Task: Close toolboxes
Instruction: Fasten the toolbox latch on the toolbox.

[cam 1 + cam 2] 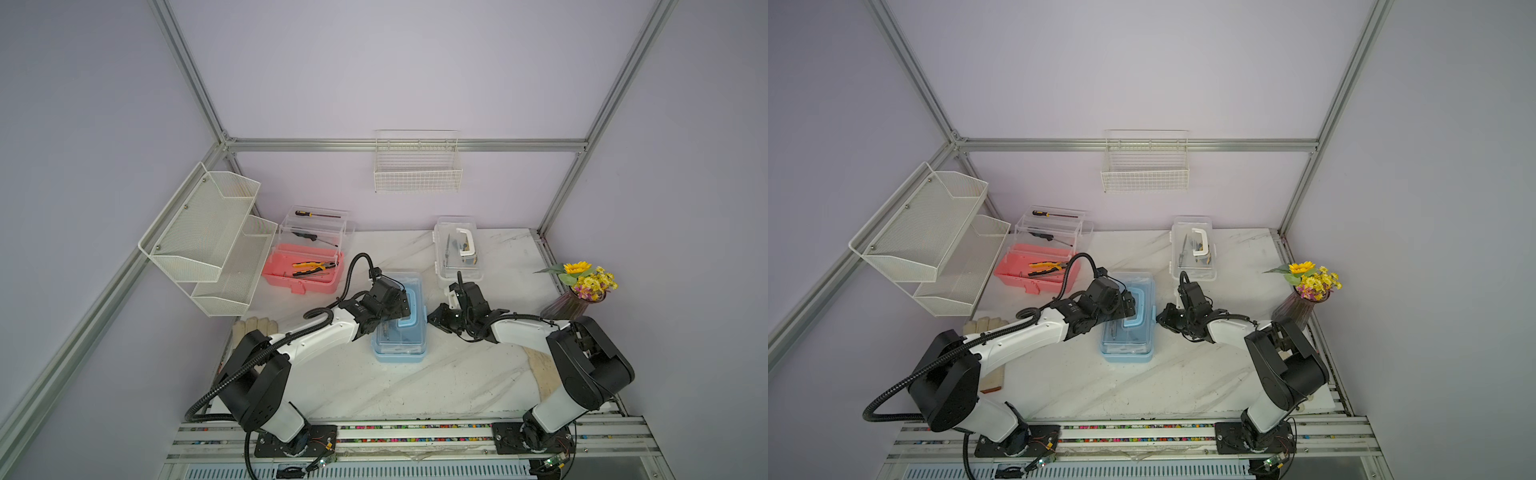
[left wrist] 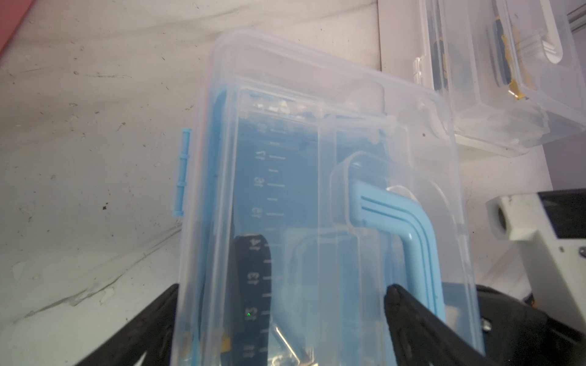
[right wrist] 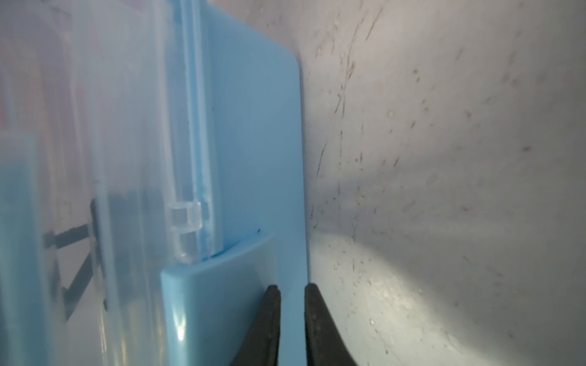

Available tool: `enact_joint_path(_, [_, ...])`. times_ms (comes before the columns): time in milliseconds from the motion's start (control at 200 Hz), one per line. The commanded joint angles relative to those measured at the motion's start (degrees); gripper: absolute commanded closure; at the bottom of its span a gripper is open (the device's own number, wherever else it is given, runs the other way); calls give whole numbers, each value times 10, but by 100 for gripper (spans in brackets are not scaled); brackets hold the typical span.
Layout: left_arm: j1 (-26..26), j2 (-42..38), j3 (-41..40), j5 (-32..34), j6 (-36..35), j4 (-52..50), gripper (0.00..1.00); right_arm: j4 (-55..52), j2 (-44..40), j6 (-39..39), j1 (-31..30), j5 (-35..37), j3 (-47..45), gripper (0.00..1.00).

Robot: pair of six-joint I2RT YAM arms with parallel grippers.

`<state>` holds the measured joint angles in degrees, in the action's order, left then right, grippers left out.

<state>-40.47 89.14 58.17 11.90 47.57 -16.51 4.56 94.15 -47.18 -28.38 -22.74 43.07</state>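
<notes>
Black left gripper (image 2: 285, 288), jaws wide apart, astride clear-lidded blue plastic toolbox (image 1: 401, 345); black right gripper (image 3: 292, 290), jaws nearly together, beside blue side latch (image 3: 215, 304).

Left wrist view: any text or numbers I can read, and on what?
"17": ruler inside the blue toolbox, seen sideways.
"14": same ruler.
"13": same ruler.
Other ruler numbers: blurred.
Nothing else legible.
</notes>
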Motion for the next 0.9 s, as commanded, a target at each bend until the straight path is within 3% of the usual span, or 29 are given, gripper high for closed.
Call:
enact_joint_path(0, [-21, 30, 10, -113, 28, 41, 3, 69, -3, -8, -37, -88, 19, 81])
enact_joint_path(175, [-17, 3, 8, -85, 23, 30, 3, -94, -53, 49, -32, 22, 65, 78])
enact_joint_path(470, [-13, -17, 23, -59, 15, 25, 1, -326, -151, 75, -32, 233, 115, 55])
enact_joint_path(555, [-11, -25, 24, -54, 3, 26, 0, -368, -188, 71, -37, 267, 127, 43])
enact_joint_path(695, [-7, -53, 26, -38, -25, 28, 0, -435, -214, 43, -88, 333, 169, 32])
enact_joint_path(895, [8, -122, 27, -21, -78, 20, 0, -508, -160, -16, -189, 402, 248, 28])
